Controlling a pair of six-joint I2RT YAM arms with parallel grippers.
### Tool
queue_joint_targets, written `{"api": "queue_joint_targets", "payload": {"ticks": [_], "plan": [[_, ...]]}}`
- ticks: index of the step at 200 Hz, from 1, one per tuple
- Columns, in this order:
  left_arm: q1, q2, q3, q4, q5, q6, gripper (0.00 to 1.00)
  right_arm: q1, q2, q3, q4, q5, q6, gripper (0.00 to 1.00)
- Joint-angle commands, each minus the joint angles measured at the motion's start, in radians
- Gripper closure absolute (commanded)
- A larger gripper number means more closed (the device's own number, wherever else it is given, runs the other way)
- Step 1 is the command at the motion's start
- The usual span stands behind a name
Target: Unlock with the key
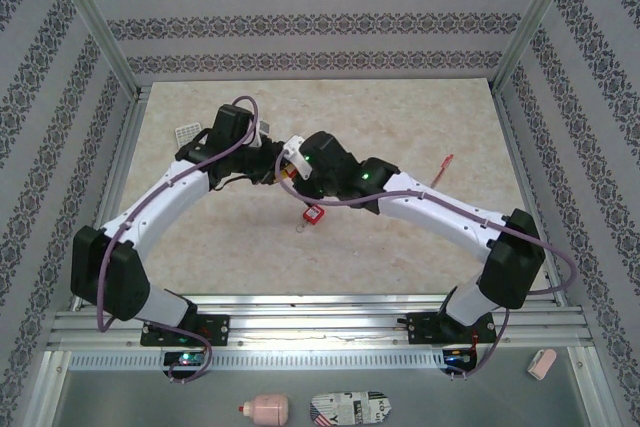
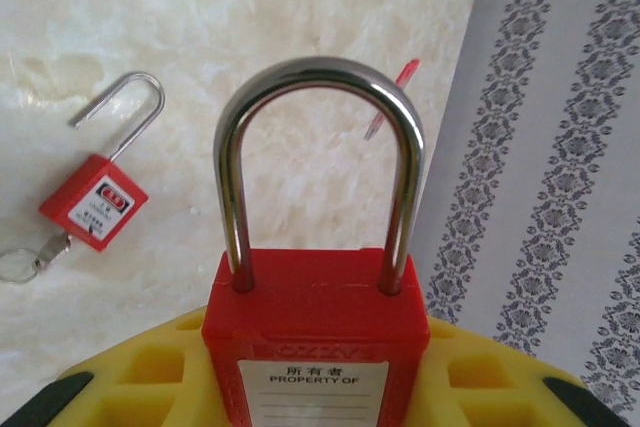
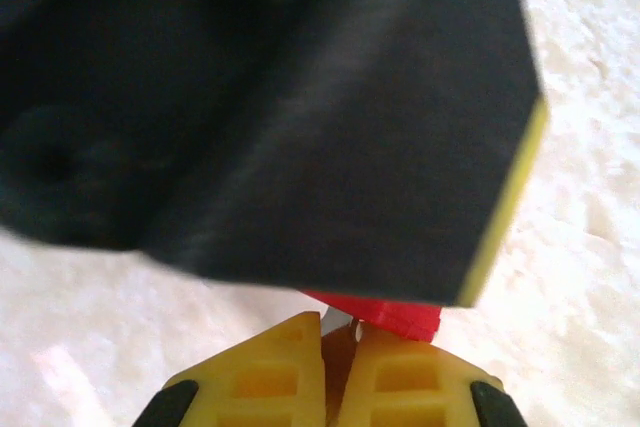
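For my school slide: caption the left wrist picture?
Left gripper holds a closed red padlock; a second padlock lies open on the table.

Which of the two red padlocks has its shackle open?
The loose padlock on the table, key ring attached: one shackle end is free. The left gripper's held padlock is closed.

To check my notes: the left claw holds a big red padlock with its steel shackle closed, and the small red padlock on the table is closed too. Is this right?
Not quite: the left wrist view shows the small red padlock on the table with its shackle open, one leg free. The big red padlock in the left claw is closed.
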Motion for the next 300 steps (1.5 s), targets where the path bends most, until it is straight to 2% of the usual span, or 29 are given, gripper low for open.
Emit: {"api": "queue_joint_targets", "payload": {"ticks": [1,25,49,99,123,153,176,207,225,262,300], "plan": [[-0.011,0.049,0.083,0.021,0.118,-0.051,1.00,0.145,0.032,0.048,-0.013,0.001,-0.259,1.00],[-0.007,0.092,0.140,-0.040,0.141,-0.033,1.00,0.225,0.068,0.054,-0.023,0.137,-0.386,1.00],[-0.006,0.122,0.173,-0.062,0.167,-0.034,1.00,0.280,0.098,0.047,0.008,0.218,-0.464,1.00],[0.002,0.128,0.190,-0.098,0.173,-0.008,1.00,0.309,0.080,0.011,0.095,0.241,-0.454,1.00],[0.006,0.115,0.179,-0.093,0.168,0.001,1.00,0.292,0.048,0.000,0.097,0.196,-0.391,1.00],[0.015,0.092,0.146,-0.085,0.162,0.019,1.00,0.264,0.003,-0.017,0.068,0.177,-0.325,0.80],[0.025,0.074,0.128,-0.077,0.155,0.033,1.00,0.211,-0.070,-0.057,0.051,0.095,-0.229,0.64],[0.030,0.061,0.118,-0.081,0.127,0.068,1.00,0.114,-0.198,-0.133,0.042,-0.073,-0.092,0.47],[0.030,0.050,0.109,-0.094,0.101,0.109,1.00,0.029,-0.280,-0.182,0.059,-0.202,0.012,0.41],[0.029,0.019,0.114,-0.193,0.011,0.245,1.00,-0.166,-0.391,-0.240,0.092,-0.388,0.195,0.35],[0.014,-0.042,0.109,-0.275,-0.098,0.369,1.00,-0.312,-0.334,-0.189,0.097,-0.539,0.338,0.34]]}}
